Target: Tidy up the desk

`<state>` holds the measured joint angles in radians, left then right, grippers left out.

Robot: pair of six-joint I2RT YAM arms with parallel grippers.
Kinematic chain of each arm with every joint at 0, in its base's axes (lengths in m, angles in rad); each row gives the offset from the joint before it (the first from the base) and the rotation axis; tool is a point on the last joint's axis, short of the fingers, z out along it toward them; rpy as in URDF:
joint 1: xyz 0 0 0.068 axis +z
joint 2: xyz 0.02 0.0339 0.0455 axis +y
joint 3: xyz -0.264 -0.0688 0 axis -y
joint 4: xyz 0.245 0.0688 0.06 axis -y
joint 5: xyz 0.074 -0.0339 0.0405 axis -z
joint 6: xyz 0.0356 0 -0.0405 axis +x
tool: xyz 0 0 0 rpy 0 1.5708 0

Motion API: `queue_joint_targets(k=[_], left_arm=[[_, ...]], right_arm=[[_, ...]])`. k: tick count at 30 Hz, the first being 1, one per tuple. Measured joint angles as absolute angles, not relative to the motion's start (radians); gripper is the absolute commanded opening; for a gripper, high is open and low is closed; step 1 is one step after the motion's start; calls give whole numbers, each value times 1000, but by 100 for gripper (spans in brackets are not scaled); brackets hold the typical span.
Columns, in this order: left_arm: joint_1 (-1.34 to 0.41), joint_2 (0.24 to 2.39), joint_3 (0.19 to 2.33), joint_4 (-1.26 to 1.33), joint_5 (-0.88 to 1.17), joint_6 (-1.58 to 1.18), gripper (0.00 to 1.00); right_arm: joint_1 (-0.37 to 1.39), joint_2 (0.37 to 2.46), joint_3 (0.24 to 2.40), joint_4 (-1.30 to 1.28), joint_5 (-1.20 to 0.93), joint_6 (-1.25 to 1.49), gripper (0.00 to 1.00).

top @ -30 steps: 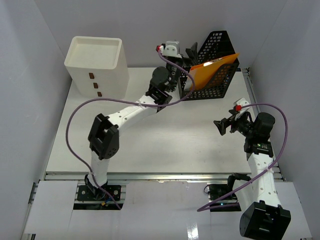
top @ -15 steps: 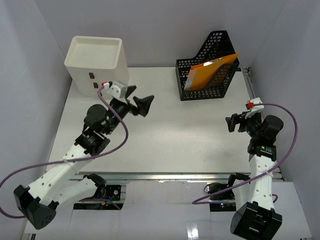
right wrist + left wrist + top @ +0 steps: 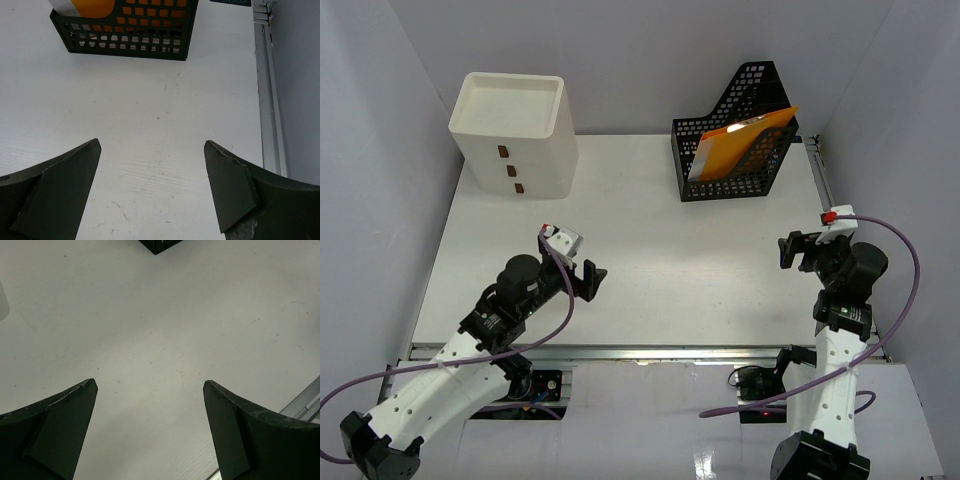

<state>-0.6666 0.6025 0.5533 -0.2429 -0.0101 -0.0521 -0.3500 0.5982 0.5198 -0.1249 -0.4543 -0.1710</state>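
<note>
The desk [image 3: 660,250] is a white tabletop with a metal rail [image 3: 650,352] along its near edge, also seen in the left wrist view [image 3: 160,330] and the right wrist view [image 3: 150,100]. My left gripper [image 3: 590,280] is open and empty above the desk's near left part; its jaws [image 3: 150,385] stand wide apart over bare surface. My right gripper [image 3: 798,250] is open and empty near the right side; its jaws [image 3: 152,145] stand wide apart, facing the black mesh file holder [image 3: 125,25].
A white three-drawer box [image 3: 515,132] stands at the back left. A black mesh file holder [image 3: 735,135] with an orange folder [image 3: 740,145] stands at the back right. White walls enclose the desk. A metal rail [image 3: 267,100] runs along the right edge.
</note>
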Motion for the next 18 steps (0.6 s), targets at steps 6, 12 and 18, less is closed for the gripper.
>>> queue_joint_targets(k=[6, 12, 18], left_arm=[[-666, 520, 545, -256, -54, -53, 98], [-666, 498, 545, -254, -74, -53, 98], [-666, 507, 544, -255, -75, -52, 98]], right_arm=[[-367, 605, 520, -129, -438, -133, 90], [-380, 603, 520, -132, -424, -104, 90], [-388, 587, 519, -132, -421, -93, 90]])
